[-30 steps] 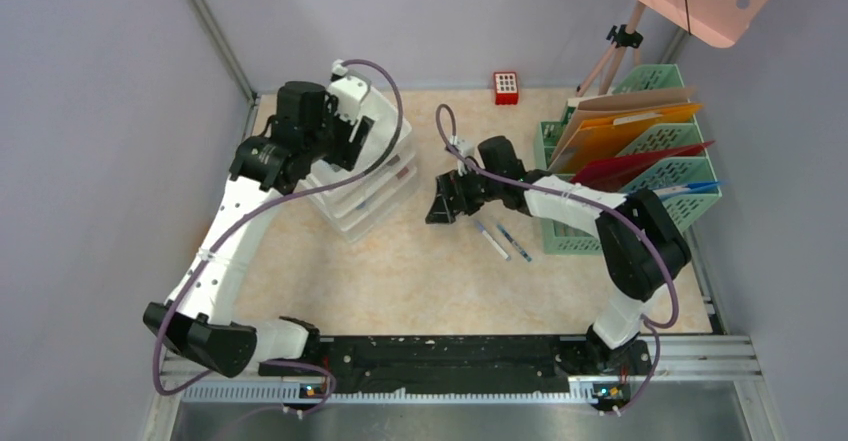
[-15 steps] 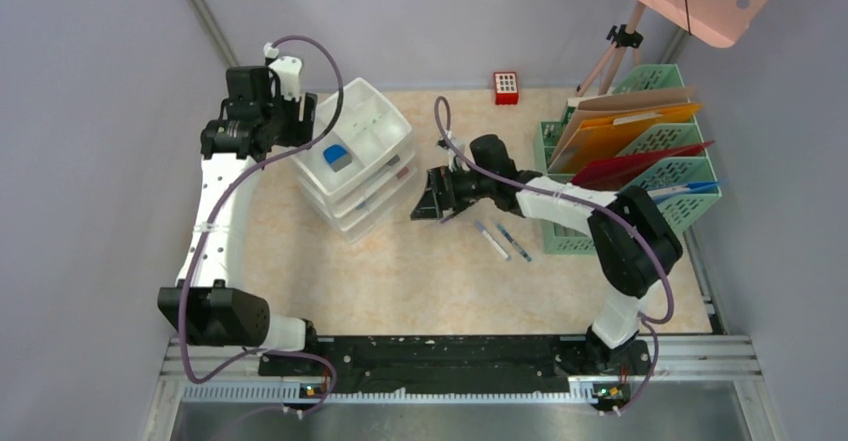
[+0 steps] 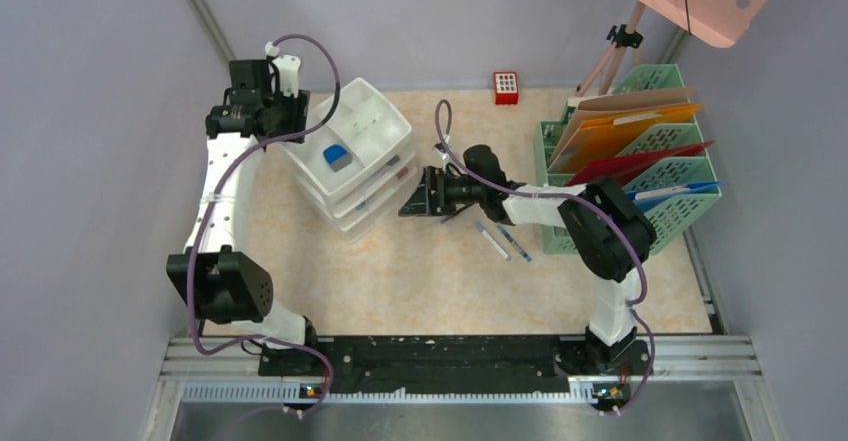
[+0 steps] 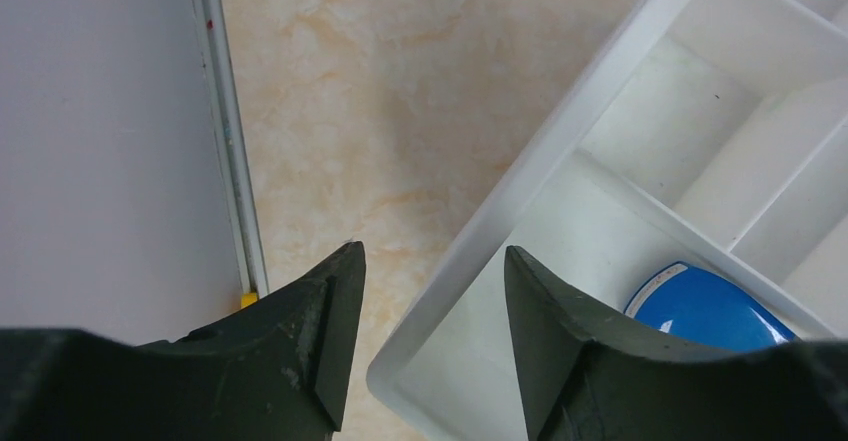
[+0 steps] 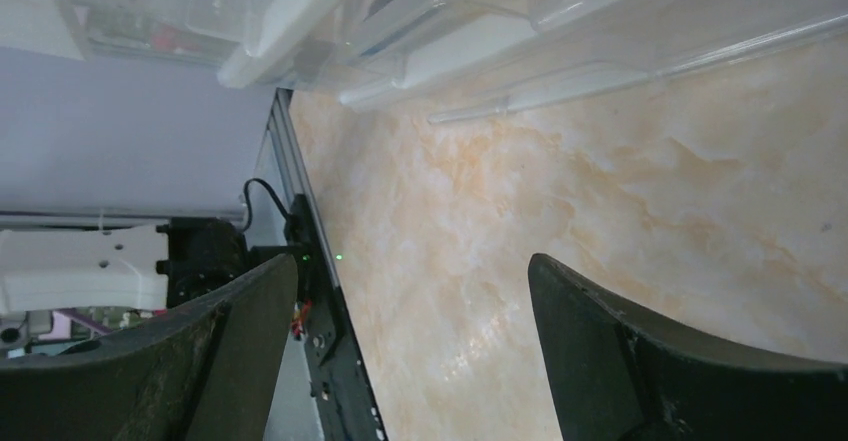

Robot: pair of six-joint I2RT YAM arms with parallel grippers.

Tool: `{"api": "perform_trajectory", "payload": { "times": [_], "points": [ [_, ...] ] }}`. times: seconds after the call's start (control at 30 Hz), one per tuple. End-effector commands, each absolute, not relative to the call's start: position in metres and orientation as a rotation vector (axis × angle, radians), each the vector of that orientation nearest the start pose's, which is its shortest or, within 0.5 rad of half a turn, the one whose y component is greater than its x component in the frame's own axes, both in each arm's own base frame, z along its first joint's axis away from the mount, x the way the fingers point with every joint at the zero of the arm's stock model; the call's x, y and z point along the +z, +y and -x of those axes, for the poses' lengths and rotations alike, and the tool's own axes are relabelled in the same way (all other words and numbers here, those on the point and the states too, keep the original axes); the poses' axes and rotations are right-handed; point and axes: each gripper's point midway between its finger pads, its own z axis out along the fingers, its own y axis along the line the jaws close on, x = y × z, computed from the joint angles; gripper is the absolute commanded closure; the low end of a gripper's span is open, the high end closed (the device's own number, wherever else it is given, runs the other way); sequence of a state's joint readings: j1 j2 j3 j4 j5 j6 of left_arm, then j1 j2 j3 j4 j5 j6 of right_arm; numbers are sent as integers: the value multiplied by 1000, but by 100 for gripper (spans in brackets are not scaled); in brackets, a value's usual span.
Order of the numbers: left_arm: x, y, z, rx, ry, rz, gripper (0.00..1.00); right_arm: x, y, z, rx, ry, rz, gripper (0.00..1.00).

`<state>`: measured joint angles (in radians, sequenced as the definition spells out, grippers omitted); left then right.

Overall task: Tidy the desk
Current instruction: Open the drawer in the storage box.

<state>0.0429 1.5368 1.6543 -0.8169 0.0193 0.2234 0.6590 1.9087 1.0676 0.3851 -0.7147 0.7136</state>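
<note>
The desk (image 3: 450,281) is a beige marbled top. On its left part stands a white drawer unit (image 3: 365,196); its top tray (image 3: 375,126) holds a blue object (image 3: 337,156) (image 4: 710,306). My left gripper (image 3: 295,113) (image 4: 430,261) hangs open at the tray's far-left corner, with the tray wall (image 4: 520,176) running between its fingers and touching neither. My right gripper (image 3: 408,204) (image 5: 412,271) is open and empty, low over the desk, just right of the drawer unit's lower drawers (image 5: 560,31).
Two pens (image 3: 491,240) (image 3: 514,242) lie on the desk right of my right gripper. A green mesh file rack (image 3: 660,166) with coloured folders stands at the right wall. A red block (image 3: 506,87) sits at the back. A black rail (image 3: 440,351) runs along the near edge.
My left arm swung off the top of the drawer unit to its far-left corner, uncovering the tray and the blue object. My right gripper slid left toward the drawers.
</note>
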Motion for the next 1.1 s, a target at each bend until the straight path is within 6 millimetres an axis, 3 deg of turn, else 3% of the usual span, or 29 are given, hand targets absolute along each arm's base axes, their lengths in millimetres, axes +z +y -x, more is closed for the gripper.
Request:
{"api": "perform_trajectory", "payload": {
  "times": [0.0,0.23,0.7,1.07],
  "points": [
    [288,19,-414,80,2218,-230,44,146,412,-307,1654,2047,348,17],
    [279,14,-400,42,2215,-184,54,122,416,-317,1673,2068,230,27],
    [268,19,-377,64,2230,-122,59,89,429,-333,1699,2094,177,45],
    [264,15,-372,37,2240,-118,59,86,442,-337,1792,2043,208,49]
  ]
}}
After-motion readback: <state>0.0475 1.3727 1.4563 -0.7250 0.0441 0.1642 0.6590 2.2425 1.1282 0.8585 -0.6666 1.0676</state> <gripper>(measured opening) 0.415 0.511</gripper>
